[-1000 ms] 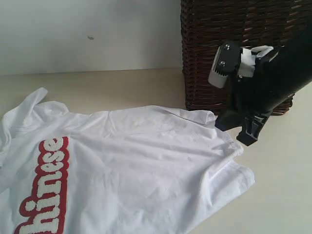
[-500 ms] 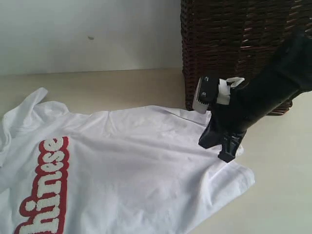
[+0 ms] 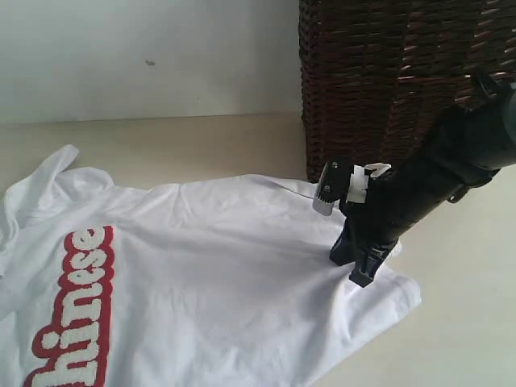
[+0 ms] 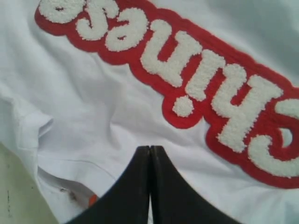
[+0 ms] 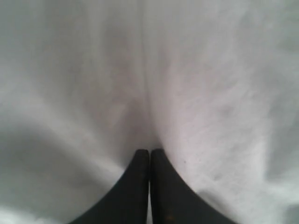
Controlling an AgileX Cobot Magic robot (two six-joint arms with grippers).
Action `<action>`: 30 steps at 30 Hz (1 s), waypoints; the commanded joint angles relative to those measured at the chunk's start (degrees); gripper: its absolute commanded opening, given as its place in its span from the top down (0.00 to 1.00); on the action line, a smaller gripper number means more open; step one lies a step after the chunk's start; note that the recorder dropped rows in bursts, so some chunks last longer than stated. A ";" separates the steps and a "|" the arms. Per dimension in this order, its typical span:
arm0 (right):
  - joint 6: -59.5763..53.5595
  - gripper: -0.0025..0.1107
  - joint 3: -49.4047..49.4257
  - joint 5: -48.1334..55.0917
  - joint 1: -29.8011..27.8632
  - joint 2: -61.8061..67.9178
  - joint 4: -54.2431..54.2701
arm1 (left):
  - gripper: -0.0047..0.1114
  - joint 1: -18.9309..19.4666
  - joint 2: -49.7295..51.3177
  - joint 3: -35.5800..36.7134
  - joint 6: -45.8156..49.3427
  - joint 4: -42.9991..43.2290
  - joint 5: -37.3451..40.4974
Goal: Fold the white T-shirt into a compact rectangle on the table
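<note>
Exterior view: the shirt lies spread on the table, its long axis running from the lettering at lower left to a hem corner at right. The right gripper stands on the cloth just inward of that corner, with the basket close behind.

Left wrist view: the left gripper, jaws pressed together, hovers near the shirt's edge, lettering just beyond.

Right wrist view: jaws pressed together on plain cloth, nothing visibly pinched.
</note>
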 commanded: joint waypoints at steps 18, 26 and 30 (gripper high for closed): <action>41.66 0.96 0.17 3.69 -0.28 1.76 -43.66 | 0.96 -0.34 -0.43 0.30 0.14 -0.73 -0.38; 31.41 0.96 0.17 14.53 -0.28 1.19 -37.51 | 0.96 -0.34 -2.26 0.30 0.14 -0.83 -1.44; 28.40 0.96 -0.34 14.37 -0.17 -1.51 -35.70 | 0.96 -0.34 -3.00 0.30 0.14 -0.83 -1.44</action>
